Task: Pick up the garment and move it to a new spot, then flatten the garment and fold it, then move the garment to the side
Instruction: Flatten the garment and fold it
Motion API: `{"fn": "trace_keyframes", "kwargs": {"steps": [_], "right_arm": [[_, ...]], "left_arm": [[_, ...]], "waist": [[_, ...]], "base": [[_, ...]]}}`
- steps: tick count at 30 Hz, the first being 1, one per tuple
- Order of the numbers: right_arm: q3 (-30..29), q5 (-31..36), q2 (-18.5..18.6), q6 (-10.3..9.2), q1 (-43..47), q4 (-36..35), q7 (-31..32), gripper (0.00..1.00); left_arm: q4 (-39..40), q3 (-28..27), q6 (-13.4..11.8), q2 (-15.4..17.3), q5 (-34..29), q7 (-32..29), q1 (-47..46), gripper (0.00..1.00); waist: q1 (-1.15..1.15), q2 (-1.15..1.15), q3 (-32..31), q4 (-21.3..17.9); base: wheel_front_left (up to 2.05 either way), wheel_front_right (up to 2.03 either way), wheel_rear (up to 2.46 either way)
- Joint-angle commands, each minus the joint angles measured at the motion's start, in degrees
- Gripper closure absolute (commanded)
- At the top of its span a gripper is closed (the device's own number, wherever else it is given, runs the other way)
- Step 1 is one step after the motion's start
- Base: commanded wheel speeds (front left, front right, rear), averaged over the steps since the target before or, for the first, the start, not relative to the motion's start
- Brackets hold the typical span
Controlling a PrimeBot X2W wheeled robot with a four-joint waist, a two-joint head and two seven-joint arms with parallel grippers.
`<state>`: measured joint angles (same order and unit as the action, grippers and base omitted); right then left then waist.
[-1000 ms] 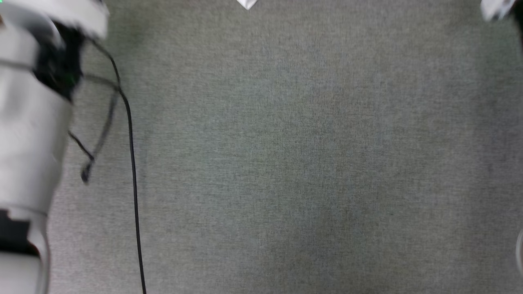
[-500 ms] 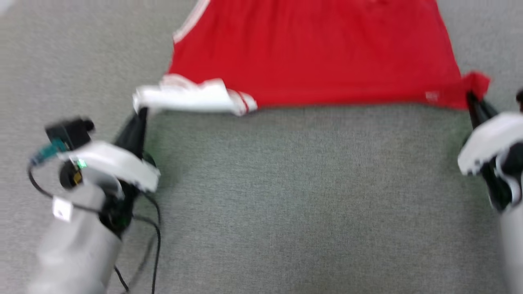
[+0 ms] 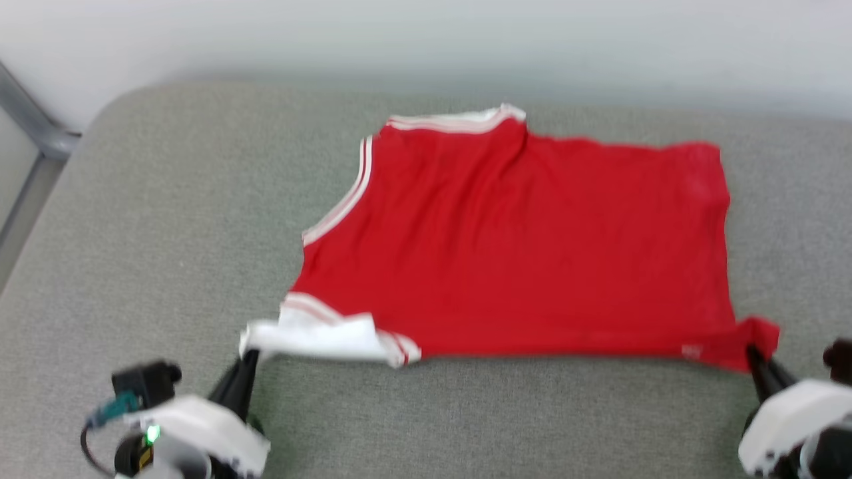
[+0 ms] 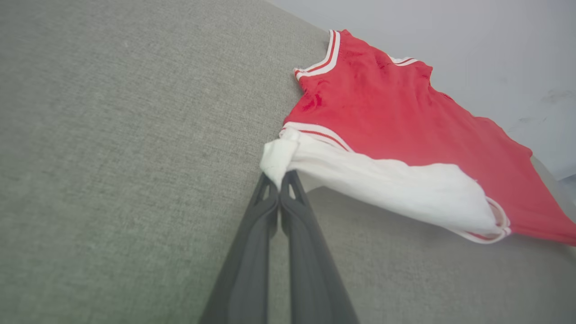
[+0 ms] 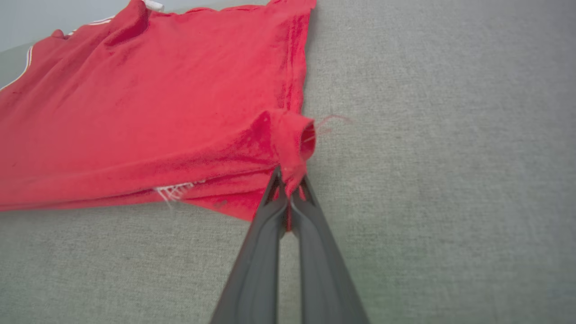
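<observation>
The garment (image 3: 519,246) lies spread on the grey cushioned surface (image 3: 166,219), plain red side up, folded so its near edge is a straight line; a little white print shows by the near right corner. Its white inner side bunches at the near left corner. My left gripper (image 3: 247,358) is shut on the tip of that white cloth (image 4: 281,157), pinched between its fingertips (image 4: 280,180). At the near right, my right gripper (image 3: 753,356) is shut on the garment's red corner (image 5: 292,144), which curls over above its fingers (image 5: 270,211). Striped trim (image 3: 452,122) marks the far edge.
A pale wall (image 3: 426,40) rises right behind the surface. A grey metal frame (image 3: 33,126) slants at the far left. Bare grey fabric (image 3: 546,419) stretches between my two grippers and to the left of the garment.
The head camera has tilted up, so the whole garment and the wall have come into view. Both grippers still hold the same near corners.
</observation>
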<state>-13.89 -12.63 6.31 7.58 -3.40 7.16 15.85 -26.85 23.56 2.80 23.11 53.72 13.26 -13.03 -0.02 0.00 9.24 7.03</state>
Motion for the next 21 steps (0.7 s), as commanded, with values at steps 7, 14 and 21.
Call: {"fn": "trace_keyframes", "kwargs": {"steps": [7, 14, 21], "right_arm": [[-1.0, -1.3, -2.0, -0.15, 12.3, -6.4, 4.0, 1.00], [-2.2, -1.2, -2.6, -0.16, 19.1, -11.1, 7.1, 1.00], [-1.8, 0.0, -2.9, -0.15, 17.6, -14.5, 9.7, 1.00]], "left_arm": [[9.5, -1.3, -6.2, 2.6, 2.9, -2.8, 13.1, 1.00], [20.3, -2.9, -11.9, 5.9, 4.6, -6.0, 21.3, 1.00], [29.6, -3.2, -14.4, 8.6, 3.2, -8.6, 19.6, 1.00]], "waist": [[0.02, 0.00, -5.5, 0.7], [0.02, 0.00, -7.1, 1.3], [0.02, 0.00, -6.7, 1.0]], "base": [[0.00, 0.00, 0.00], [0.00, 0.00, 0.00], [0.00, 0.00, 0.00]]}}
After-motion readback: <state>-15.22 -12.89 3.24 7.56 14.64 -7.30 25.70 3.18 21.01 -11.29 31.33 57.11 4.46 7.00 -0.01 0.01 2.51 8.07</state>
